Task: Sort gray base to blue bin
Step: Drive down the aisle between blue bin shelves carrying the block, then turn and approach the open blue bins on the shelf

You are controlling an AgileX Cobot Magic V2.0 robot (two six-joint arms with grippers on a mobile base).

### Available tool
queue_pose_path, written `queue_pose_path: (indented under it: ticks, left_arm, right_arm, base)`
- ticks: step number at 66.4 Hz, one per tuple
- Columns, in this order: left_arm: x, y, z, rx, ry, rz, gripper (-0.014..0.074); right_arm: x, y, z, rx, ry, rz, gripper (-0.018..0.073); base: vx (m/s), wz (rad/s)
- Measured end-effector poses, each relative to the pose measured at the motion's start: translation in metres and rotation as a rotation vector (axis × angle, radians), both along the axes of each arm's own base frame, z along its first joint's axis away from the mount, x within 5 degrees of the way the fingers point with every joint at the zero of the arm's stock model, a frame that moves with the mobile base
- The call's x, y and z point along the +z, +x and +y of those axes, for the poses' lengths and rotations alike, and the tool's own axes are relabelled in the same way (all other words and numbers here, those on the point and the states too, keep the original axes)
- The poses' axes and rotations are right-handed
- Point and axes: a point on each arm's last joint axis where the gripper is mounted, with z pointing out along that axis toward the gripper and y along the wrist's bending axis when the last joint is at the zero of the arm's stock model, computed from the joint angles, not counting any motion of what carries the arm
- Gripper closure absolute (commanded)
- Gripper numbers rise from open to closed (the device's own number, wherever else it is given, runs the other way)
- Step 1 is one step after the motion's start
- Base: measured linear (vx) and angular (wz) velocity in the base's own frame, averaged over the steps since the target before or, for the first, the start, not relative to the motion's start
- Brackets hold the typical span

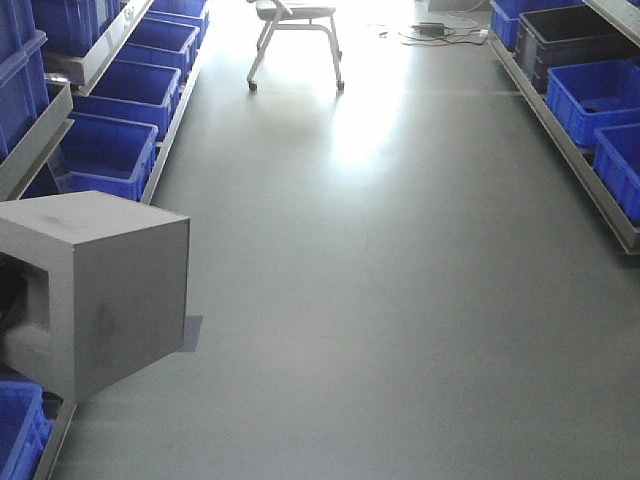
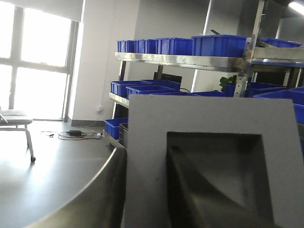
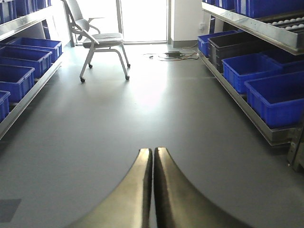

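The gray base (image 1: pixel 95 290) hangs in the air at the left of the front view, its square recess facing left. In the left wrist view the gray base (image 2: pixel 152 142) fills the lower right. My left gripper (image 2: pixel 145 151) is shut on its wall, with one finger (image 2: pixel 102 190) outside and the other inside the recess. Blue bins line the left shelf. The closest, a blue bin (image 1: pixel 100 155), sits just beyond the base, and I cannot tell which one is the task's. My right gripper (image 3: pixel 153 152) is shut with nothing in it, well above the floor.
Metal shelving with more blue bins (image 1: pixel 595 95) and a dark bin (image 1: pixel 570 40) runs along the right side. A wheeled chair (image 1: pixel 295 35) and cables (image 1: pixel 435 32) stand at the far end of the gray floor aisle. Another blue bin (image 1: pixel 18 430) lies below the base.
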Motion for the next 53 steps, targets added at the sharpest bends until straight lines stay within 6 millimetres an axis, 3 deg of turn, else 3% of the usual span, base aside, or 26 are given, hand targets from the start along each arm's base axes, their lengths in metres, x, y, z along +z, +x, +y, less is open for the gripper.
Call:
queue_pose_path:
  ticks: [33, 53]
  left_arm:
    - [0.0, 0.0, 0.0, 0.0, 0.0, 0.0, 0.0594]
    - [-0.0003, 0.0002, -0.0001, 0.0, 0.002, 0.003, 0.0594]
  right_arm:
    - [0.0, 0.0, 0.0, 0.0, 0.0, 0.0, 0.0564]
    - [0.0, 0.0, 0.0, 0.0, 0.0, 0.0, 0.0564]
  base:
    - [0.34, 0.13]
    - [0.22, 0.54]
